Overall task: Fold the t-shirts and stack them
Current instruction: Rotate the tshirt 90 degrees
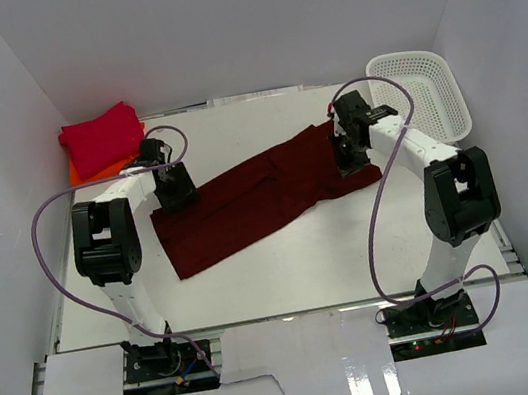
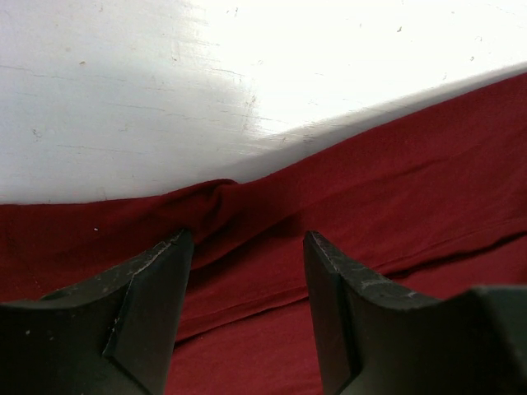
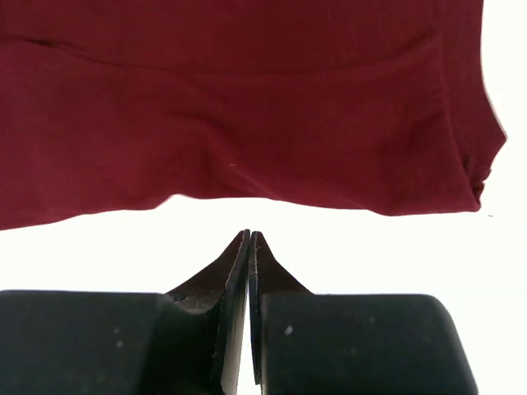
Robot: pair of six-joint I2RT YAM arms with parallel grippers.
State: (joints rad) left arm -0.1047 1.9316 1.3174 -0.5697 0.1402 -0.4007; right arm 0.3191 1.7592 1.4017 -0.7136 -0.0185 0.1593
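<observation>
The dark maroon t-shirt (image 1: 254, 199) lies as a long slanted band across the middle of the worktop (image 1: 286, 270). The crimson t-shirt (image 1: 102, 138) sits folded on the orange t-shirt (image 1: 80, 172) in the far left corner. The left jaws stand wide over a small pucker at the maroon edge. The right jaws are pressed together on nothing, just off the cloth. If only the left side grips, I reckon the fold drags crooked or catches a single layer
</observation>
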